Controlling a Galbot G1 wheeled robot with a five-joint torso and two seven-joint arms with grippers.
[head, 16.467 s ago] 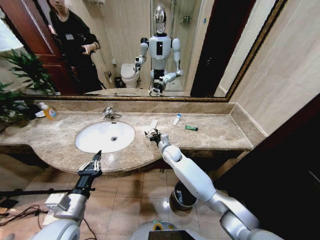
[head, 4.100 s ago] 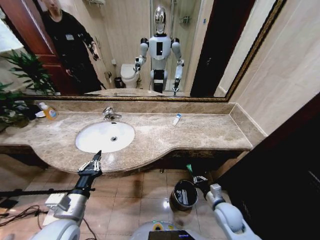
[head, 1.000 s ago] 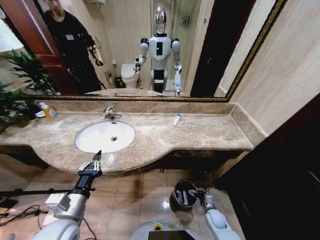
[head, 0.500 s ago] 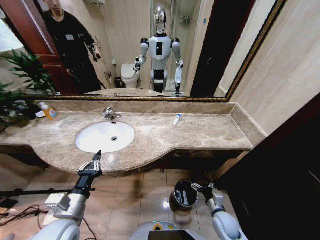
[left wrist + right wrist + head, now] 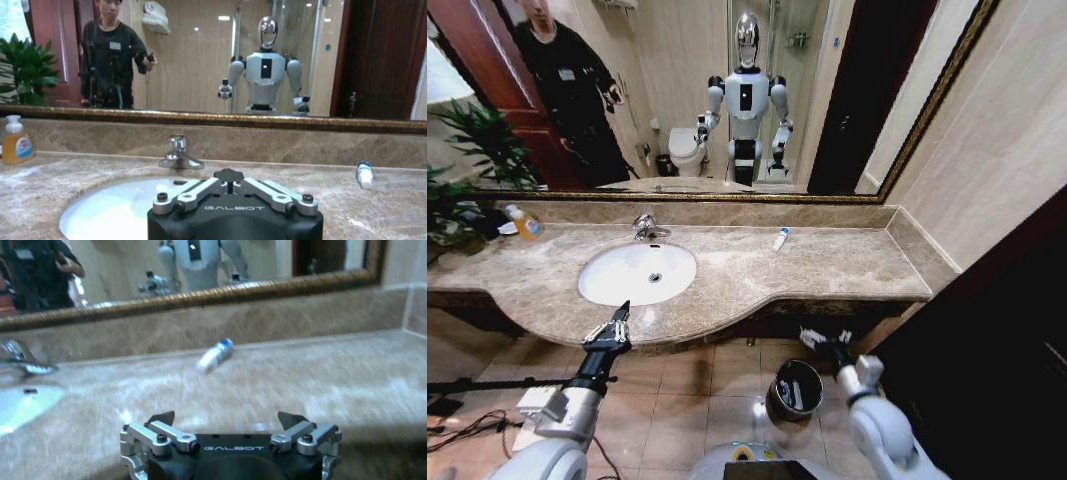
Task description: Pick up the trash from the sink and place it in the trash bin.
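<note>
Looking down from the head camera, you've got your right gripper [image 5: 824, 338] hanging just below the front edge of the brown marble countertop [image 5: 837, 268], above and a bit to the right of the trash bin [image 5: 797, 389] on the tiled floor. Its fingers are spread wide apart with nothing between them; the right wrist camera shows the same thing, both finger mounts [image 5: 143, 433] set far apart and no object in the gap. The one bit of trash you can see on the counter is the white tube with a blue cap [image 5: 780, 238], lying on its side back near the mirror, well apart from those jaws and further back on the counter. From the right wrist camera that tube [image 5: 214, 355] sits far beyond the gripper, close to the back wall. There's something pale lying inside the bin already, too small to make out. Your left gripper [image 5: 610, 329] is parked in front of the sink [image 5: 637, 273], at the counter's front edge, fingers closed together and holding nothing. The basin itself looks bare apart from the drain, with the faucet [image 5: 646, 227] behind it.
</note>
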